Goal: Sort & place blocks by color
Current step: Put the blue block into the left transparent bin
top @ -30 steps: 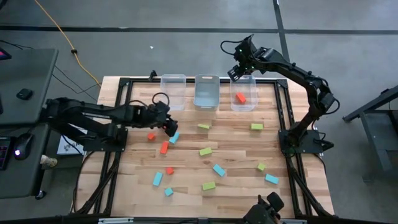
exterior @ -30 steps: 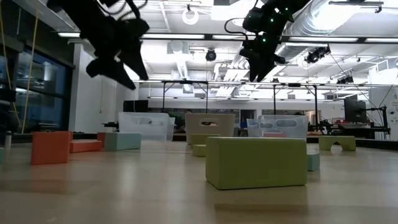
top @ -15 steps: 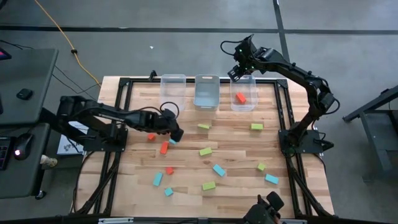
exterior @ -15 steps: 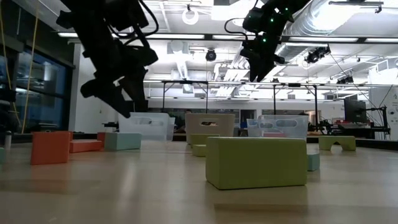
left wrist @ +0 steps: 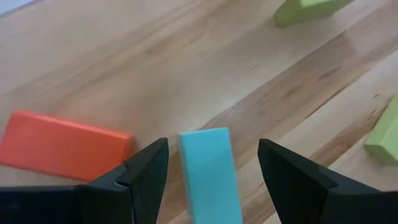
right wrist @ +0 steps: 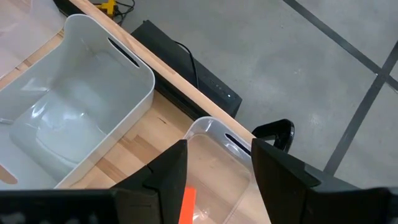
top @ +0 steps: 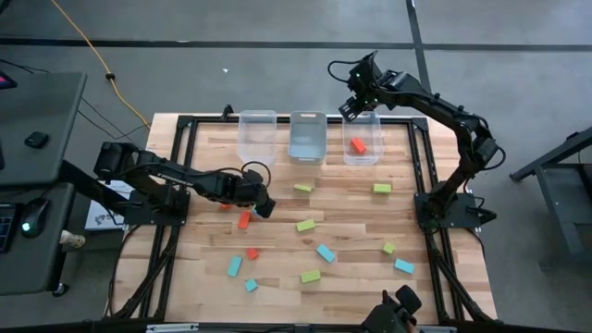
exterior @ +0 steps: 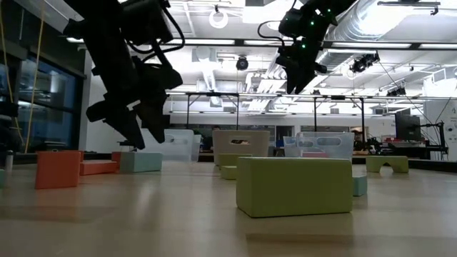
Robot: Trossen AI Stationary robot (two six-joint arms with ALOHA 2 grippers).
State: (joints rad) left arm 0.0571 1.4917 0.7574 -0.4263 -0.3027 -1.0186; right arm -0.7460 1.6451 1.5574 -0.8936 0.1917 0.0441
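Beside the long red-orange block (left wrist: pixel 62 152), the left gripper (left wrist: pixel 211 168) hangs, fingers spread astride a light blue block (left wrist: pixel 210 174): pick step, which next calls for lowering and closing. It has dropped from higher a second ago. Far past it, the right gripper (right wrist: pixel 214 165), spread, hovers unmoved over the bin (right wrist: pixel 236 146) holding one red-orange block (top: pixel 357 144).

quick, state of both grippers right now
Left gripper: open, fingers either side of a light blue block on the table, not yet closed on it.
Right gripper: open and empty, above the bin holding a red-orange block.
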